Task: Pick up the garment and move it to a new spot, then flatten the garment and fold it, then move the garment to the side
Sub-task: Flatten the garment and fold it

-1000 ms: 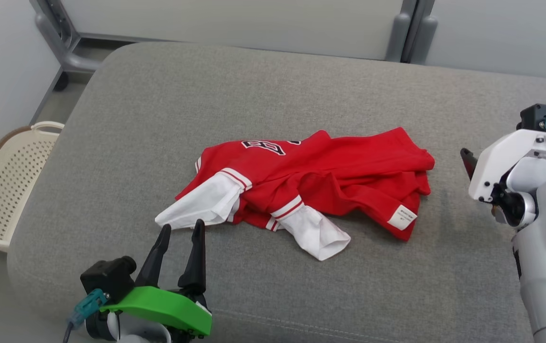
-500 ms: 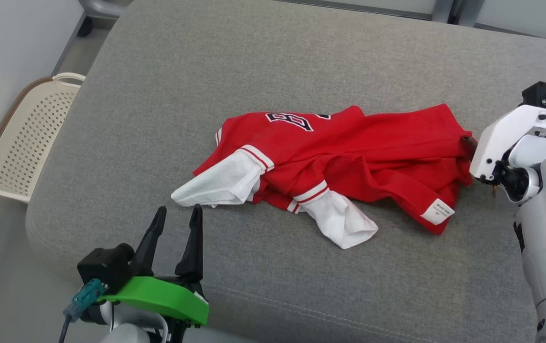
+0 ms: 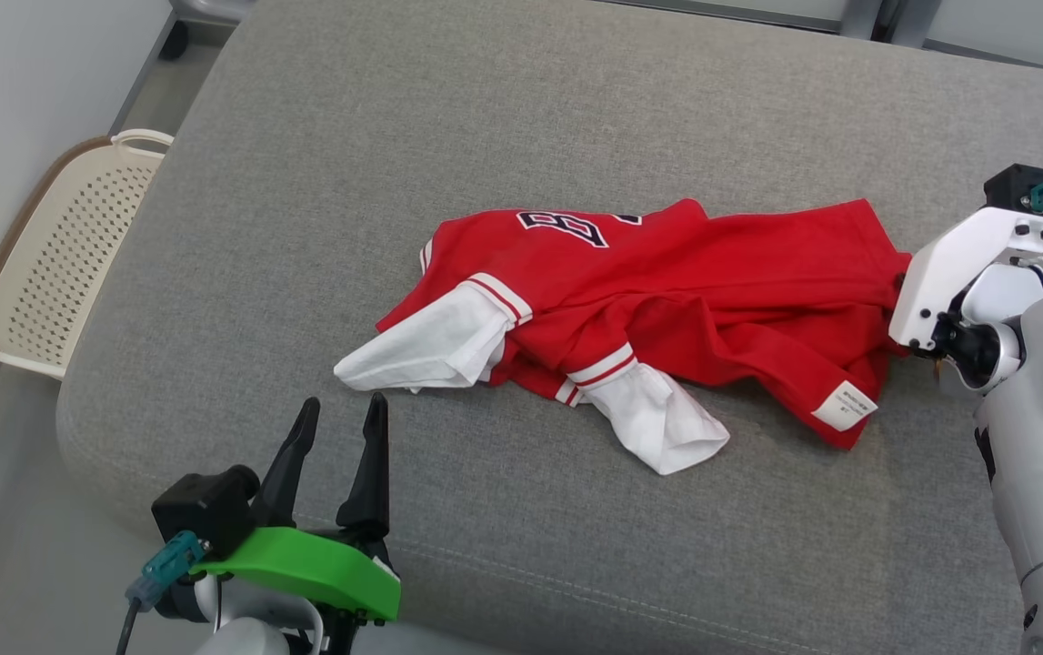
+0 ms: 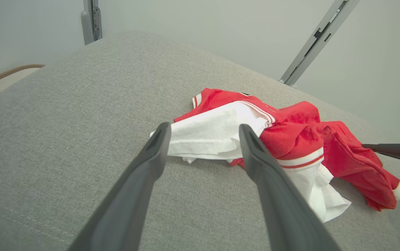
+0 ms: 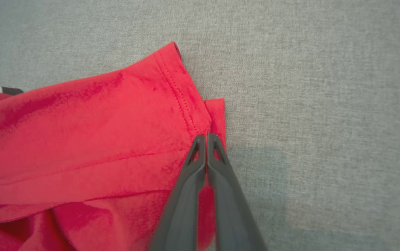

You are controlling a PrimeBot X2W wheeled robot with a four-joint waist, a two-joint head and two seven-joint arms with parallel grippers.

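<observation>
A broad grey woven upholstered cushion (image 3: 576, 109) is spread beneath both sets of jaws, and on it a crumpled red jersey garment with white sleeves (image 3: 694, 282) is laid between them. Its long axis is stretched from the left jaws across to the right jaws. The hemmed bottom is turned to the right jaws, the numbered chest end is turned away from them, and one of the two white sleeves is pointed toward the left jaws. A cream perforated plastic basket (image 3: 48, 273) is set well outside the left jaws. The left gripper (image 3: 344, 405) is held with its jaws spread wide and empty, just short of the nearer sleeve. The right gripper (image 5: 205, 137) is shown with its jaws pressed together on the hem corner of the garment. A small white label (image 3: 844, 405) is sewn near that hem. The pick-up step is judged to be in hand; next, a lift is called for, with the pinch kept firm so the cloth is carried to a new spot
</observation>
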